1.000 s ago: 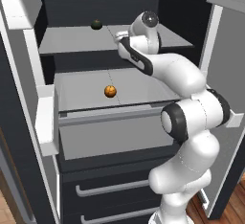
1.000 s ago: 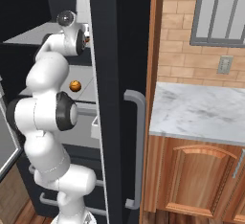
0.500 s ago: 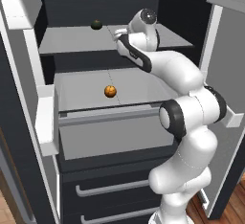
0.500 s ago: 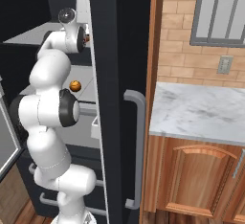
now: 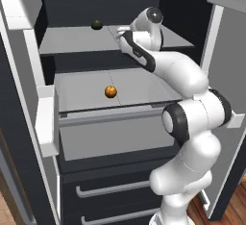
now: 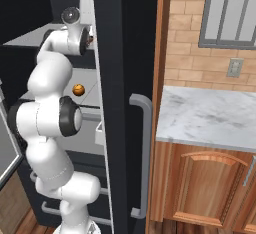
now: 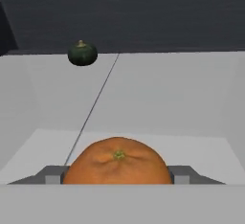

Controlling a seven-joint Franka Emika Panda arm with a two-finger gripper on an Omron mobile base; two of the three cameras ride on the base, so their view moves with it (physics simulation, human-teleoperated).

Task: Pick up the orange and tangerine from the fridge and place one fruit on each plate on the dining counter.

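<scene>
The fridge (image 5: 29, 123) stands open, and my arm reaches onto its upper shelf (image 5: 72, 41). In the hand view a round orange fruit (image 7: 117, 161), which I take for the orange, sits right between the fingers of my gripper (image 7: 117, 176). Both fingertips (image 7: 53, 175) press its sides, so the gripper is shut on it. From the right base view the same fruit (image 6: 90, 39) peeks out at the hand. A second, smaller orange fruit (image 5: 110, 92), the tangerine, lies on the middle shelf (image 5: 86, 94). The plates and the dining counter are out of view.
A dark green round squash (image 5: 97, 24) rests at the back of the upper shelf, behind the held fruit (image 7: 82, 53). White door bins (image 5: 45, 118) flank the opening on the left. A marble-topped wood cabinet (image 6: 210, 118) stands right of the fridge door handle (image 6: 142, 153).
The hand has shifted slightly up and to the right at the upper shelf. The tangerine and the green squash lie where they were.
</scene>
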